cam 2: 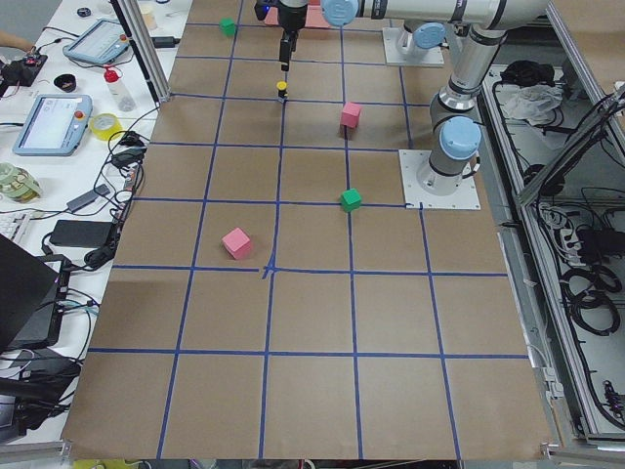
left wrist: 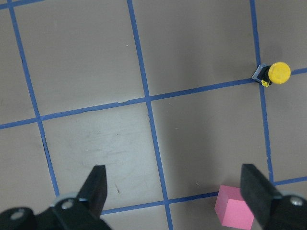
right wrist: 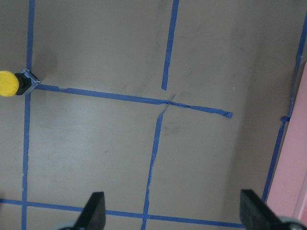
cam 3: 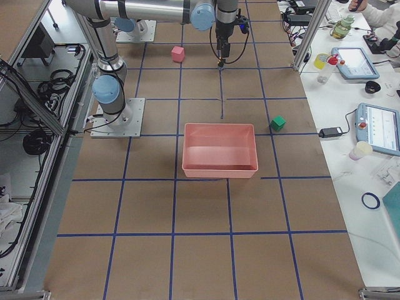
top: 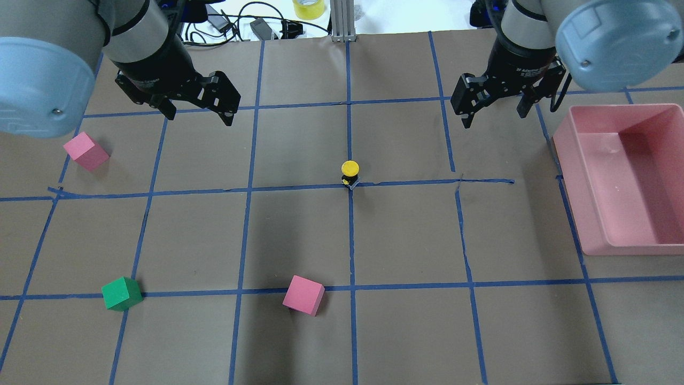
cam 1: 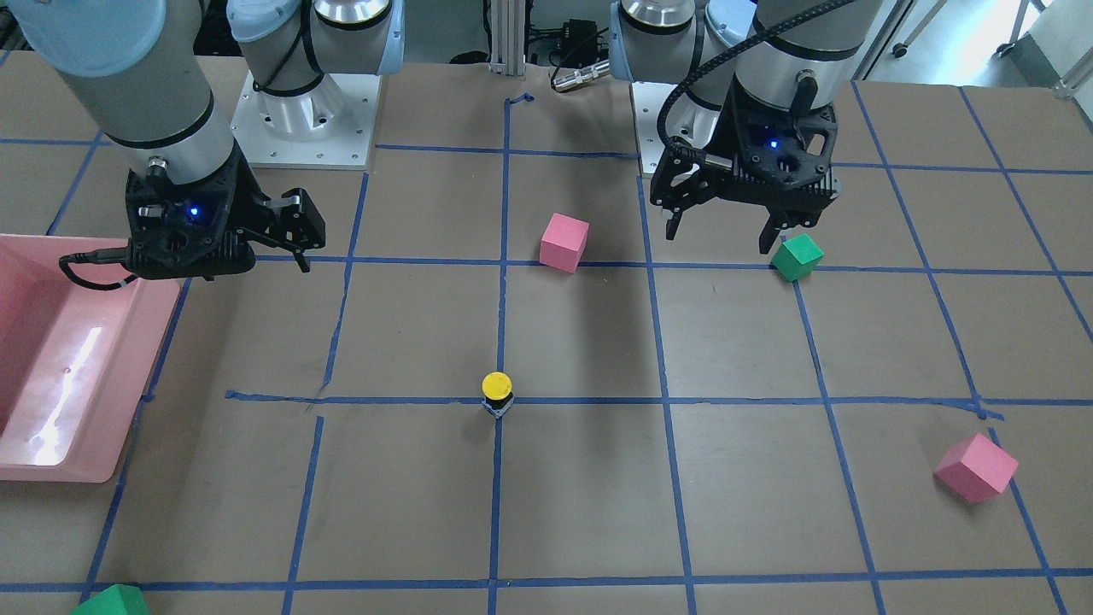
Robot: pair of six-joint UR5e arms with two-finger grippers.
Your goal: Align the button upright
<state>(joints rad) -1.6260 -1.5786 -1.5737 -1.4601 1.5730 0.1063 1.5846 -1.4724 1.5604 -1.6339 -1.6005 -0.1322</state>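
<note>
The button stands upright on a blue tape crossing at the table's middle, its yellow cap on top of the dark block. It also shows in the front view, the left wrist view and the right wrist view. My left gripper hovers open and empty above the table, far to the button's left; it also shows in the front view. My right gripper hovers open and empty, to the button's right, near the tray. Neither touches the button.
A pink tray sits at the right edge. A pink cube and a green cube lie nearer the robot. Another pink cube lies at the left. A second green cube sits at the far side.
</note>
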